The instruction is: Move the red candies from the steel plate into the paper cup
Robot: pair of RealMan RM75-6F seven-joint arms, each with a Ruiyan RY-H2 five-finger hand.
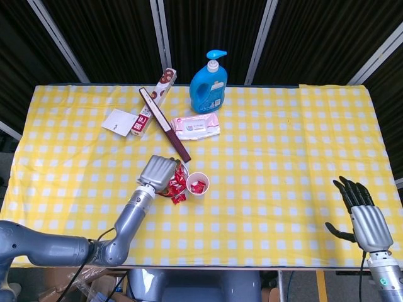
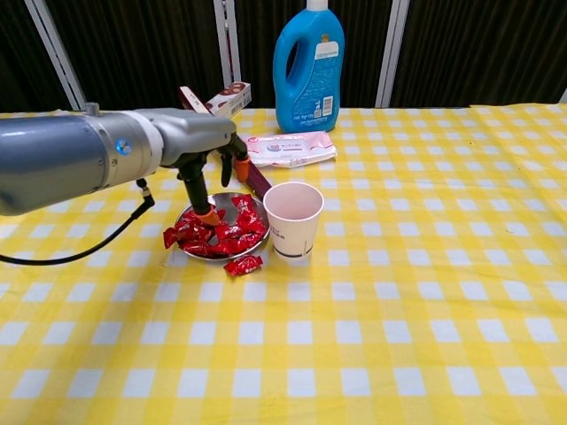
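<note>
A steel plate (image 2: pixel 193 211) heaped with red candies (image 2: pixel 221 234) sits left of the white paper cup (image 2: pixel 293 219). One candy (image 2: pixel 242 265) lies on the cloth just in front of the plate. In the head view the cup (image 1: pixel 198 184) has a red candy inside. My left hand (image 2: pixel 208 159) hovers over the plate's left part, fingers apart and pointing down, one orange fingertip (image 2: pixel 208 217) touching the candies; it holds nothing. From above, the left hand (image 1: pixel 158 172) covers most of the plate. My right hand (image 1: pixel 364 217) hangs open over the table's near right corner.
At the back stand a blue detergent bottle (image 2: pixel 307 58), a pink wipes pack (image 2: pixel 288 149), a long dark box (image 1: pixel 163 123) and a small carton (image 1: pixel 157 95). A white card (image 1: pixel 118 121) lies at the far left. Yellow checked cloth covers the table.
</note>
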